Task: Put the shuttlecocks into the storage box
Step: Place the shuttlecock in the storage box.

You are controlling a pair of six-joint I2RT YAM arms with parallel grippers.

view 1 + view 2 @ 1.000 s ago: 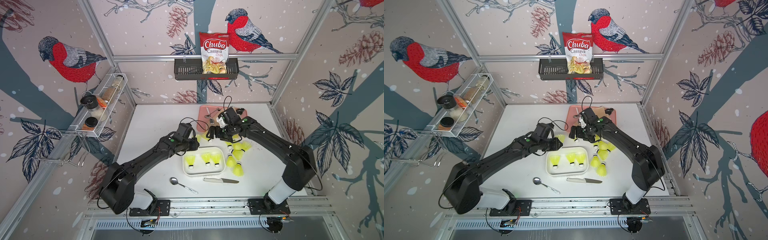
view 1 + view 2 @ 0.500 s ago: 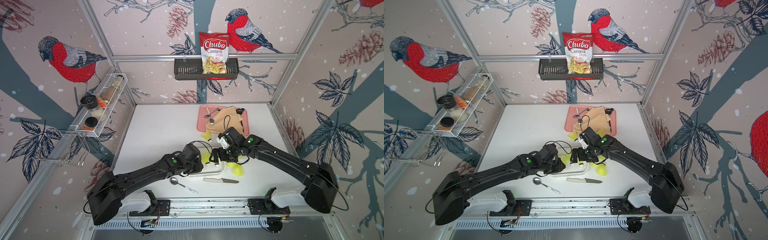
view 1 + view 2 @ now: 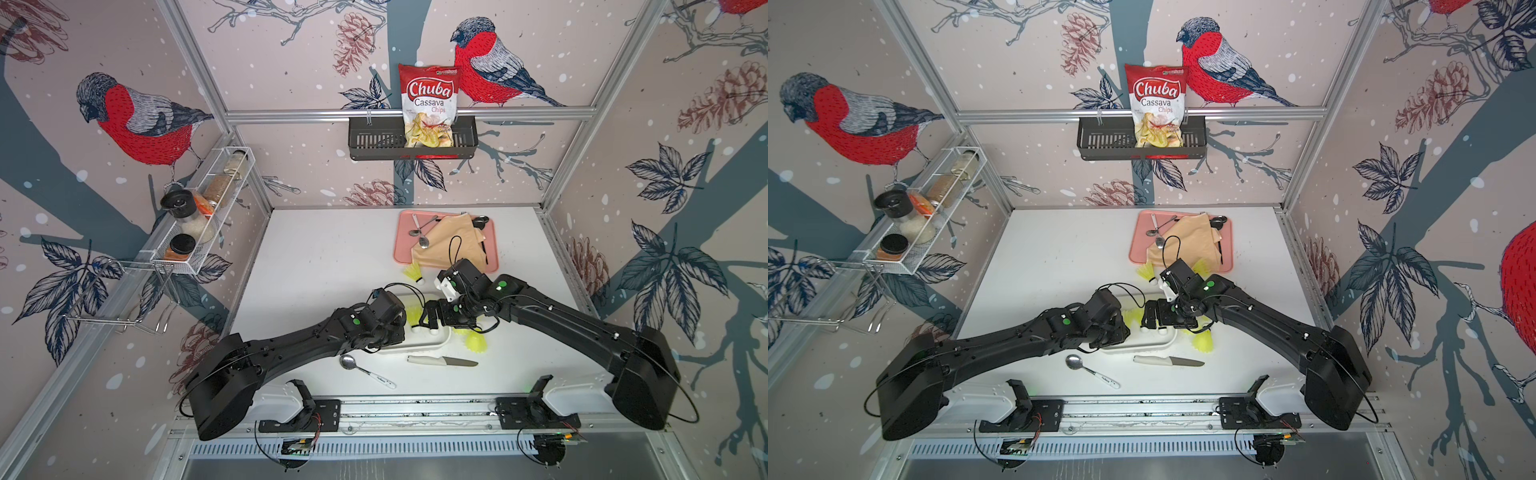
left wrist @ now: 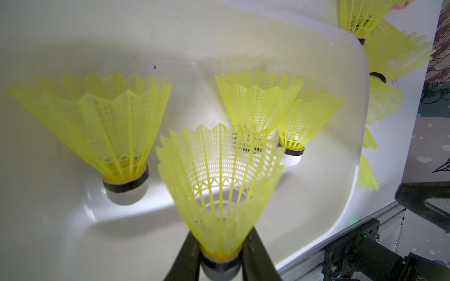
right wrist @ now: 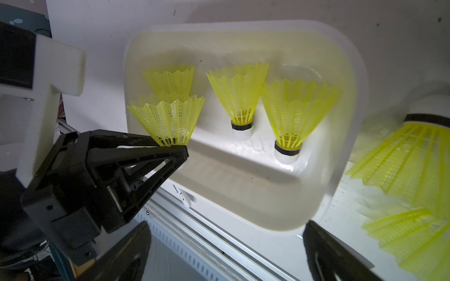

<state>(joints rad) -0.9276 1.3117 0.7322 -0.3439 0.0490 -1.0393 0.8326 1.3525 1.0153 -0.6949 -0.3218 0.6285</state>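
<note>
Neon yellow-green plastic shuttlecock (image 4: 219,185) held over shallow white plastic storage box (image 4: 48,219)
The stiff banded tip is clamped by the left gripper (image 4: 220,258); the light skirt is easily crushed. The right gripper (image 5: 226,222) is spread, empty.

Both black arms are hunched over the white storage box (image 3: 432,341) mid-table, left arm (image 3: 291,349) and right arm (image 3: 561,320) nearly wrist to wrist, hiding most of it. A bit of yellow shuttlecock skirt (image 3: 412,318) pokes out between them. One loose shuttlecock (image 3: 413,272) lies just beside the pink tray (image 3: 492,249), and another shuttlecock (image 3: 476,344) sits just off the box's end. A knife (image 3: 440,361) and a spoon (image 3: 361,368) lie in front.
</note>
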